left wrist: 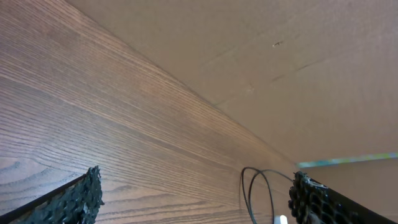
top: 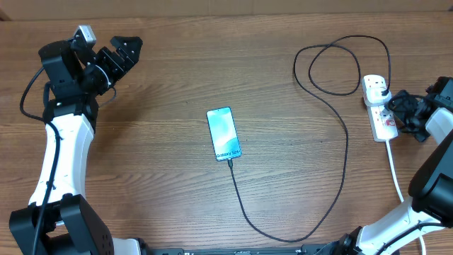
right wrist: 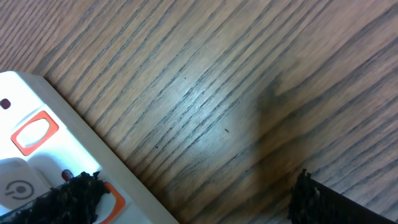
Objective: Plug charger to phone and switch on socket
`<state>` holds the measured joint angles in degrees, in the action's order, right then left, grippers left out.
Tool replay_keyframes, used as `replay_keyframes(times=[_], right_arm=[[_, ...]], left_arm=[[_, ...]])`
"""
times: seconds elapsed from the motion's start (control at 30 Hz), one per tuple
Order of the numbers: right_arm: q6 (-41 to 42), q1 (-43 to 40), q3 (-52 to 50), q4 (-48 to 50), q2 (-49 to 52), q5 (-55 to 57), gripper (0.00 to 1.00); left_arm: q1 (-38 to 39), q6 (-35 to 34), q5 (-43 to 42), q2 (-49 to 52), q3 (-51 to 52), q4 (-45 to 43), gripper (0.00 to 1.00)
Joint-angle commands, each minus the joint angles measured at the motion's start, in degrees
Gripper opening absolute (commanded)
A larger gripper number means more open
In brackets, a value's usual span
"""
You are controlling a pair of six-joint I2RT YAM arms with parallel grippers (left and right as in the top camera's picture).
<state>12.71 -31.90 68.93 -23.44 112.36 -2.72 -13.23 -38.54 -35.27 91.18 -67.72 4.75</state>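
The phone point(top: 224, 133) lies in the middle of the table, its cyan screen lit. The thin black charger cable point(top: 345, 152) runs from the phone's near short edge, loops round and ends at a white plug point(top: 383, 90) in the white socket strip point(top: 379, 106) at the far right. My right gripper point(top: 400, 112) is open, right beside the strip; in the right wrist view one finger point(right wrist: 78, 196) is over the strip's orange-red switch point(right wrist: 35, 132). My left gripper point(top: 125, 51) is open and empty at the far left; its wrist view shows the cable loop point(left wrist: 258, 193) far off.
The strip's thick white cord point(top: 393, 170) runs toward the front right. A cardboard wall point(left wrist: 261, 56) stands behind the table's far edge. Both arm bases sit at the front corners.
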Motion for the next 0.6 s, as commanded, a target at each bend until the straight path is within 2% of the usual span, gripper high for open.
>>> replay_keyframes(times=[0.0,0.57], right_arm=[[-1.0,0.5,-0.8,-2.2,1.8,-2.0,1.00],[-1.0,0.7,-0.9,-5.1,1.8,-2.5,1.00]], left_arm=[[0.0,1.3,0.3,-0.5,-0.2,0.0,1.00],[0.0,1.3,0.3,-0.5,-0.2,0.0,1.00]])
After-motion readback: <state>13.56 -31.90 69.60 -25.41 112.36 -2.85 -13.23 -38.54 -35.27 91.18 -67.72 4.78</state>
